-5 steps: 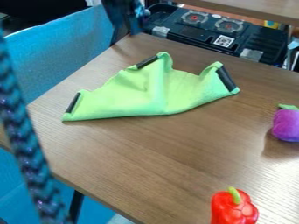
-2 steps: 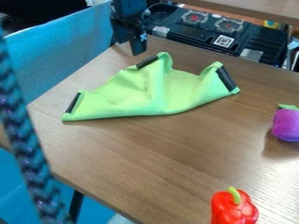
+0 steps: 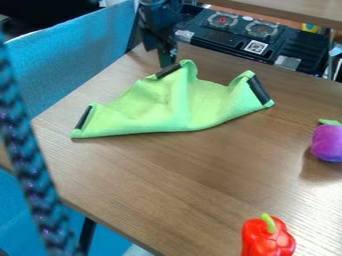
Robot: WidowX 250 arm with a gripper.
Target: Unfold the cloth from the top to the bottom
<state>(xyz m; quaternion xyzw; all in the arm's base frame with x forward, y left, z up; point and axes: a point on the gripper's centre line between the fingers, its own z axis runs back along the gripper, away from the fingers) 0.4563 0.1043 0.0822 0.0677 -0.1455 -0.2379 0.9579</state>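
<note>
Cloth (image 3: 170, 106), upper edge beside the fingers (image 3: 166, 56)

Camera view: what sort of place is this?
Probably a robotics lab: a black robot arm hangs over a brown wood-grain table, with a purple toy eggplant on it.

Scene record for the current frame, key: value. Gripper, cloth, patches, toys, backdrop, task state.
gripper: above the table's far side, by the cloth's upper peak; contact unclear
cloth: green, rumpled, folded over, on the table
patches: three black patches on the cloth: left end, upper peak, right end
toys: purple eggplant at right edge; red pepper at bottom
backdrop: black unit with two burner-like rings, beyond the table
task state: cloth not unfolded
</note>
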